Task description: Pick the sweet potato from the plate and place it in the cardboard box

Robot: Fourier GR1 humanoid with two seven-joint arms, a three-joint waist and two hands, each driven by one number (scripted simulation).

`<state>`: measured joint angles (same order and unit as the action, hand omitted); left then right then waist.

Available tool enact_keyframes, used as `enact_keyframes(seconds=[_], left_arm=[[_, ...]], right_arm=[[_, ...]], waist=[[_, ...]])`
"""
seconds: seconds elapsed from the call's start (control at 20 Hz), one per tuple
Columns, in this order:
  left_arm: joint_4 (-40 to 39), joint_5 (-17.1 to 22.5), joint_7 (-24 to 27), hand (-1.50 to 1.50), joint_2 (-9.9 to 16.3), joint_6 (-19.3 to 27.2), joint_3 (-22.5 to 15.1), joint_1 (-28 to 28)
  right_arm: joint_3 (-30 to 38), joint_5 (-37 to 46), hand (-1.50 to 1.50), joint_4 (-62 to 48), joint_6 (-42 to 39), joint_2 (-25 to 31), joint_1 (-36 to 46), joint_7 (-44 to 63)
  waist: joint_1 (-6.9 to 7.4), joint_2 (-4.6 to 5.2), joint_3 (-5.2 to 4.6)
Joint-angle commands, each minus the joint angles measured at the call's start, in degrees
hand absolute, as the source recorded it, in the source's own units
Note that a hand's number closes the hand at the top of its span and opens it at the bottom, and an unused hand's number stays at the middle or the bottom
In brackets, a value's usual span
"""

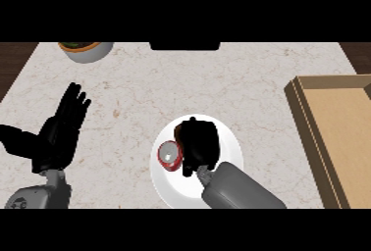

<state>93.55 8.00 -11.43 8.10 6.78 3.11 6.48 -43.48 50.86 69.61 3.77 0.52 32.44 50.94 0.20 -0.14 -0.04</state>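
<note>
A white plate (228,147) lies on the marble counter, a little right of centre. On its left part rests a red can with a pale top. My right hand (199,142) hangs low over the plate and hides its middle. The can lies against that hand's left side. The grey right forearm (239,188) comes in from the lower edge. The cardboard box (330,132) stands open at the counter's right edge, apart from the plate. My left hand (62,132) rests open at the far left, fingers up.
A grey bowl (88,50) with something brown inside stands at the back left. A dark object (185,46) sits at the counter's back edge. Bare marble (138,93) lies between the left hand, the plate and the box.
</note>
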Motion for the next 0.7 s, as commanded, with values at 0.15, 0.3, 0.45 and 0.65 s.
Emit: enact_keyframes(seconds=[0.15, 0.3, 0.45, 0.65], left_arm=[[-3.0, -0.9, 1.7, 0.00, -1.9, 1.2, 0.1, 2.0], [0.2, 0.4, 0.6, 0.00, 0.5, -1.5, 1.1, -1.3], [-0.5, -0.4, 0.1, 0.00, 0.4, -1.1, 0.6, 0.9], [0.6, 2.6, -0.9, 0.00, 2.1, -2.6, 3.4, 0.4]], right_arm=[[-3.2, 6.8, 1.50, 11.4, -4.2, -0.5, -0.5, 2.2], [-4.5, 7.7, 1.50, 16.0, -10.5, -0.5, 2.4, 5.7], [-1.6, 7.6, 1.50, 23.5, -13.1, -0.5, 5.2, 9.4], [-1.1, 14.9, 1.50, 30.8, -5.7, -0.5, 3.3, 18.3]], waist=[[-0.42, 0.04, 0.02], [-0.03, 0.02, 0.02], [-0.20, 0.02, 0.02], [-0.60, -0.23, 0.00]])
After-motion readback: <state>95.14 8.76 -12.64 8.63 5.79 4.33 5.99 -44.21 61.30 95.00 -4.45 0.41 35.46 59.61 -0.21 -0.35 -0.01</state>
